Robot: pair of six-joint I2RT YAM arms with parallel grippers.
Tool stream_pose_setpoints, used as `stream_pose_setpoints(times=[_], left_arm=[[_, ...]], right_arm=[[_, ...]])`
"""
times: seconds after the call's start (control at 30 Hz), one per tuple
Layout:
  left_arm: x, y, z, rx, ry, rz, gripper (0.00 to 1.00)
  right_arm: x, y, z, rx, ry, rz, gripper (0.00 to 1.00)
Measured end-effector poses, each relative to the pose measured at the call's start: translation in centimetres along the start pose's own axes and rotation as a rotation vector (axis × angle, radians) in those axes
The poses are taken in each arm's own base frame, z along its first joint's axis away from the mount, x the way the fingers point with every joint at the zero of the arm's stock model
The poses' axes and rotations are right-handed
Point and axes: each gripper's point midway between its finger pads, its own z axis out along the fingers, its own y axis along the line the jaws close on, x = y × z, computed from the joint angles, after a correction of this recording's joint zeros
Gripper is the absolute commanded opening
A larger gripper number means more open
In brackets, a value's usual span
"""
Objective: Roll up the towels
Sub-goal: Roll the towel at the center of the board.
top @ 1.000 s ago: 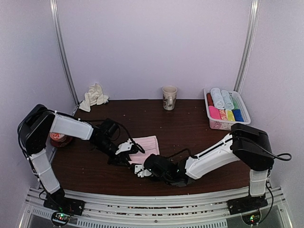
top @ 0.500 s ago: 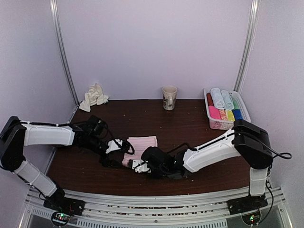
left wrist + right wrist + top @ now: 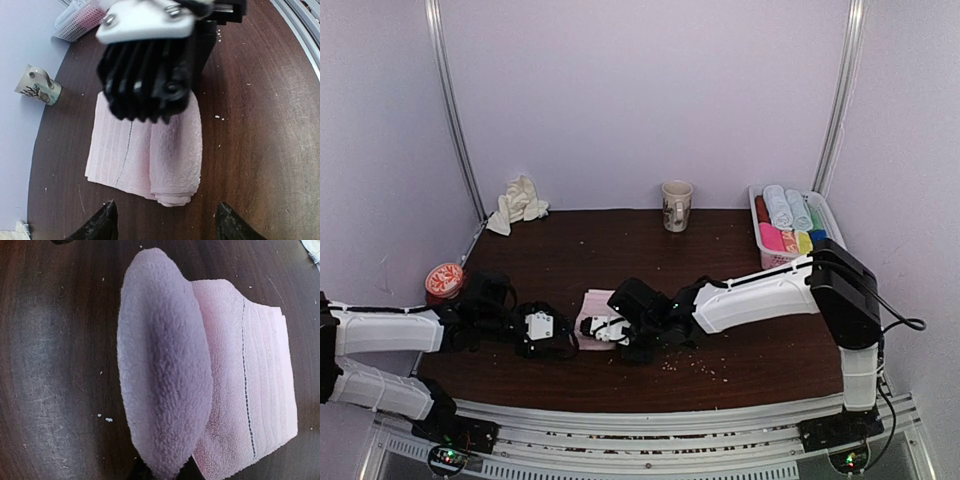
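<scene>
A pale pink towel (image 3: pixel 591 304) lies on the dark wooden table, its near edge rolled over into a thick fold (image 3: pixel 175 150). My right gripper (image 3: pixel 610 330) is shut on that fold (image 3: pixel 162 390), which rises up to its fingers and hides them. The flat, stitched part (image 3: pixel 255 380) spreads beside it. My left gripper (image 3: pixel 162 225) stands open just left of the towel's end (image 3: pixel 565 338), apart from it, with nothing between its fingertips (image 3: pixel 104 221). A crumpled cream-white towel (image 3: pixel 519 203) sits at the table's back left corner.
A patterned mug (image 3: pixel 676 204) stands at the back middle. A white basket (image 3: pixel 772 262) with several rolled coloured towels is at the back right. A red round tin (image 3: pixel 444 281) sits at the left edge. Small white crumbs (image 3: pixel 705 367) dot the table by the right arm.
My left gripper has let go of the towel, opened and drawn back to the left with its arm raised. My right gripper has moved left and farther, rolling the towel's edge.
</scene>
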Motion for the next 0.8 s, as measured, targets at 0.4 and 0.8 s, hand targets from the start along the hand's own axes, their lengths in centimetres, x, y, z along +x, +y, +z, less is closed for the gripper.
stream_pose_setpoints(times=[0.4,0.8], left_arm=[[-0.2,-0.6,-0.5,-0.102,-0.049,0.178,0.62],[0.2,-1.9,1.2,-0.132,-0.021,0.341,0.62]], right_arm=[[-1.3,-0.3,0.8,-0.228,0.021,0.171,0.14],[-1.6,0.1,0.8,-0.457,0.025,0.304,0.16]])
